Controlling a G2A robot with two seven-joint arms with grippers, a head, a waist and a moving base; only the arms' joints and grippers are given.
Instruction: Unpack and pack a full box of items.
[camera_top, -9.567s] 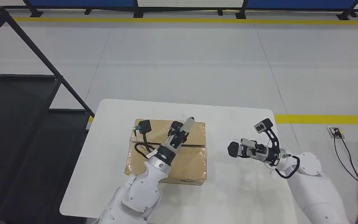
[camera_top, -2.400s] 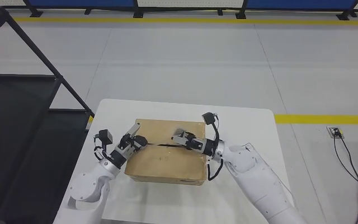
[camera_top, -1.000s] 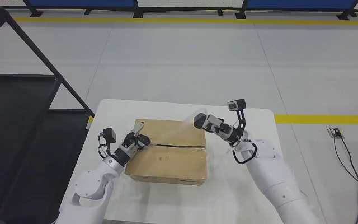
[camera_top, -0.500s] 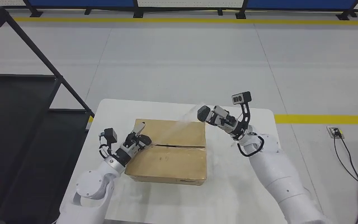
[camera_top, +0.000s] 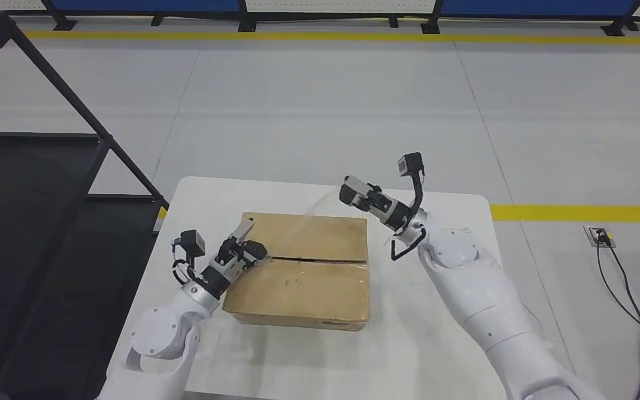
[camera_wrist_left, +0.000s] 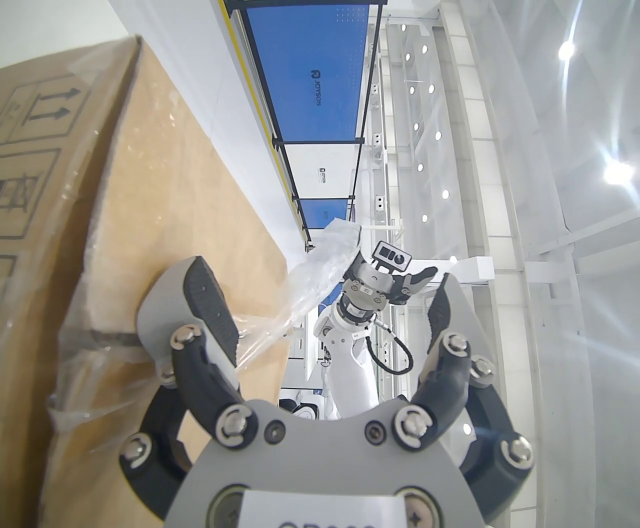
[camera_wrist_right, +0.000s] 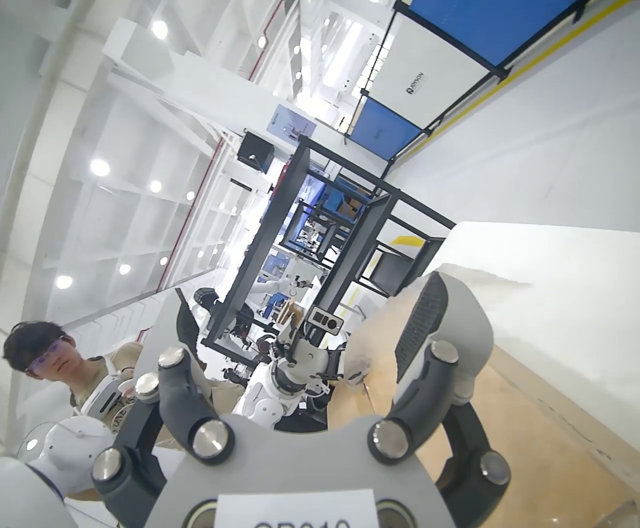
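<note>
Two end effectors stood at one cardboard box (camera_top: 300, 285), which lay in the middle of the top view on the white desk (camera_top: 430, 330). Its two top flaps were down and met along a seam running from the left of the frame to the right. The left end effector (camera_top: 245, 251) was at the left end of the box, level with the seam, released, with its fingers spread. In the left wrist view (camera_wrist_left: 322, 300) one finger pad (camera_wrist_left: 210, 305) lay against the end of the cardboard box (camera_wrist_left: 150, 200), where crumpled film wrapped over the edge, and the other finger stood free in the air. The right end effector (camera_top: 350, 189) was just above the upper edge of the box in the top view, near its upper right corner. A strip of clear tape (camera_top: 322, 204) slanted from the lid up to it. In the left wrist view the clear tape (camera_wrist_left: 320, 270) appeared as a wrinkled, translucent band running from the seam end of the box towards the right end effector (camera_wrist_left: 385, 282). In the right wrist view the right end effector (camera_wrist_right: 307, 300) was released, its fingers wide apart. A pale film showed at the tip of one finger (camera_wrist_right: 425, 320), and whether the tape clung there could not be told. Beneath the fingers lay the brown lid of the box (camera_wrist_right: 500, 425), and beyond it the desk (camera_wrist_right: 560, 310).
</note>
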